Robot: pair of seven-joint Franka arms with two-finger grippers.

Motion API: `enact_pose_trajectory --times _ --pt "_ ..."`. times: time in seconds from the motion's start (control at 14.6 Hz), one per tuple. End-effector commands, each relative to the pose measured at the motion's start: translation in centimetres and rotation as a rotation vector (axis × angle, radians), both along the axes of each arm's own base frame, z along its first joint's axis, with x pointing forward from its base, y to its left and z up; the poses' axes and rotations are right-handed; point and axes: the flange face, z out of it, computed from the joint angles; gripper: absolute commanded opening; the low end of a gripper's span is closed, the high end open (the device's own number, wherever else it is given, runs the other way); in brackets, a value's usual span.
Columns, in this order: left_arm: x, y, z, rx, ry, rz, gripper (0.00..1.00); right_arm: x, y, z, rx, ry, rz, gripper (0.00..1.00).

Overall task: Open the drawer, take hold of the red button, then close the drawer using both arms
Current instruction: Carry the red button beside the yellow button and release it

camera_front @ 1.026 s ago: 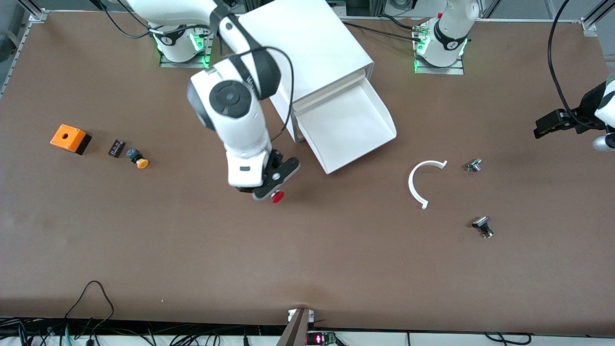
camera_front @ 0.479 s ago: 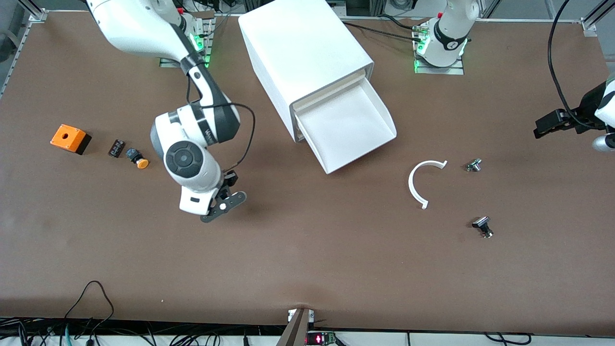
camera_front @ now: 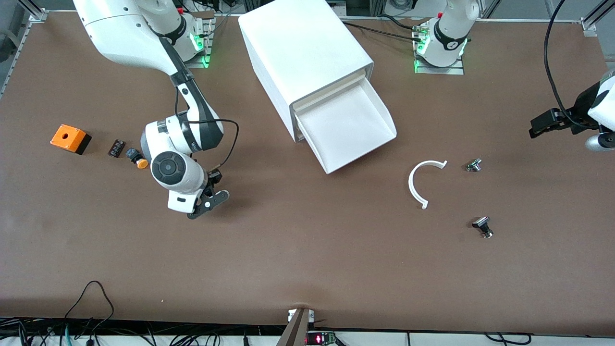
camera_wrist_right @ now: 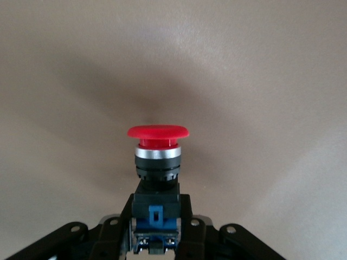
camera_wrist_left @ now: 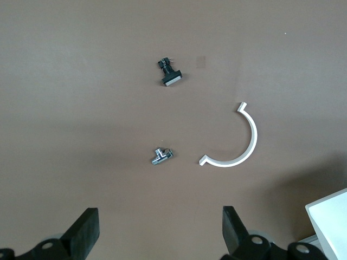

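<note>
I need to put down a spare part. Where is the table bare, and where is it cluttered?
Bare: the brown table nearer the front camera than the open white drawer. Crowded: by the orange box with a hole and orange-capped black button, beside the right gripper holding the red-capped button; also around the white plastic arc.

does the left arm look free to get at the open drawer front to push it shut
Probably yes. The left gripper hangs open and empty over the left arm's end of the table, and only bare tabletop lies between it and the drawer. The white curved piece lies nearer the front camera, off that path.
</note>
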Motion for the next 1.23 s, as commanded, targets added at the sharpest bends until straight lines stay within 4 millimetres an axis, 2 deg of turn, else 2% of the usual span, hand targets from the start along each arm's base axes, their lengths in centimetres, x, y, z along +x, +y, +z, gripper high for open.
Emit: enact_pose_trajectory --times 0.0,0.21,0.27,0.34,0.41,0.55,0.75,0.89,1.03,1.16 --pt "0.2 0.0 0.8 -0.010 -0.004 -0.005 1.00 -3.1 -2.9 -0.4 0.022 -0.018 0.040 0.18" --pt "0.1 -0.2 0.6 -0.007 0.005 -0.009 1.00 -3.9 -8.4 -1.5 0.049 -0.024 0.106 0.20" --pt "0.1 -0.1 0.7 -0.007 0.002 -0.009 1.00 -3.8 -9.3 -1.8 0.054 -0.020 0.116 0.21" --pt "0.1 -0.1 0.7 -0.007 0.002 -0.009 1.00 -3.7 -9.5 -2.1 0.055 -0.018 0.114 0.29" --pt "0.1 -0.4 0.7 -0.007 0.002 -0.014 1.00 -3.6 -9.6 -2.4 0.059 -0.025 0.105 0.45" --pt "0.2 -1.4 0.7 -0.008 0.002 -0.031 1.00 -3.4 -9.6 -2.4 0.061 -0.030 0.095 1.00" --pt "0.2 -1.2 0.8 -0.008 -0.003 -0.026 1.00 -3.1 -8.6 -0.9 0.068 -0.052 0.066 1.00" --pt "0.1 -1.1 0.9 -0.008 -0.004 -0.019 1.00 -2.9 -7.2 2.2 0.076 -0.073 0.055 1.00" --pt "-0.1 -3.8 1.0 -0.004 -0.001 -0.060 1.00 -2.2 -6.4 5.1 0.073 -0.063 0.056 1.00" --pt "-0.4 -4.2 1.3 -0.004 -0.007 -0.068 1.00 -1.2 -6.3 7.7 0.065 -0.041 0.046 1.00"
